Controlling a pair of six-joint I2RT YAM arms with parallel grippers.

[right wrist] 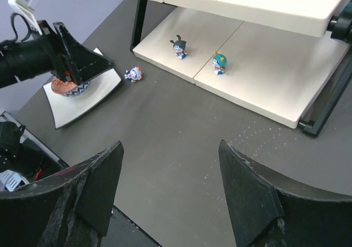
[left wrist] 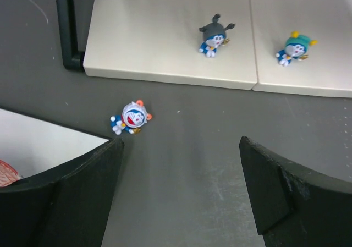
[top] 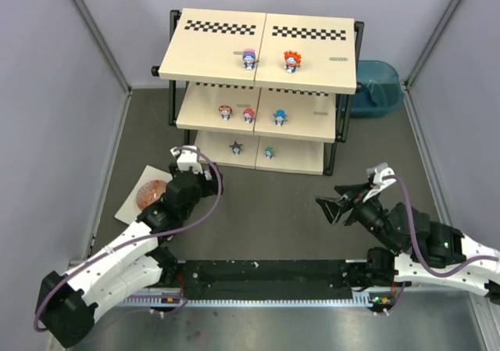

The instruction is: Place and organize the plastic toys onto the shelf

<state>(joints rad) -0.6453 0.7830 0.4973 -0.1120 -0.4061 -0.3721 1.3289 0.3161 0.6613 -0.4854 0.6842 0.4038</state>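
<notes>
- The left gripper (left wrist: 180, 148) hangs low over the dark table (left wrist: 192, 192). Its fingers are spread wide with nothing between them, so it is released.
- A white-headed toy (left wrist: 131, 118) is on the table, not on the shelf. It sits between the white sheet (left wrist: 44, 142) and the front edge of the bottom board, apart from both.
- In the left wrist view this toy is close to the tip of the finger (left wrist: 82, 186) on the left of the picture and outside the gap. It looks tipped over rather than standing.
- The right gripper (top: 334, 198) hovers over the right half of the table, well apart from the shelf. Its jaws are apart and hold nothing.
- The shelf (top: 312, 23) stands at the far side of the table, with three cream boards in a black frame.
- On the top board, a purple-headed toy (top: 248, 57) and an orange-headed toy (top: 291, 60) stand near the middle, one on each side of the seam.
- On the middle board, three toys stand in a row: a brown-headed toy (top: 225, 112), a red-headed toy (top: 248, 116) and a blue-headed toy (top: 280, 117).
- On the bottom board, a dark grey toy (left wrist: 215, 35) and a teal toy (left wrist: 295, 48) sit one on each side of the seam.
- The white sheet lies on the left of the table with a round orange-pink bowl (top: 152, 191) on it. The left arm partly covers it in the top view.
- A blue tub (top: 375, 89) sits behind the shelf's right end.
</notes>
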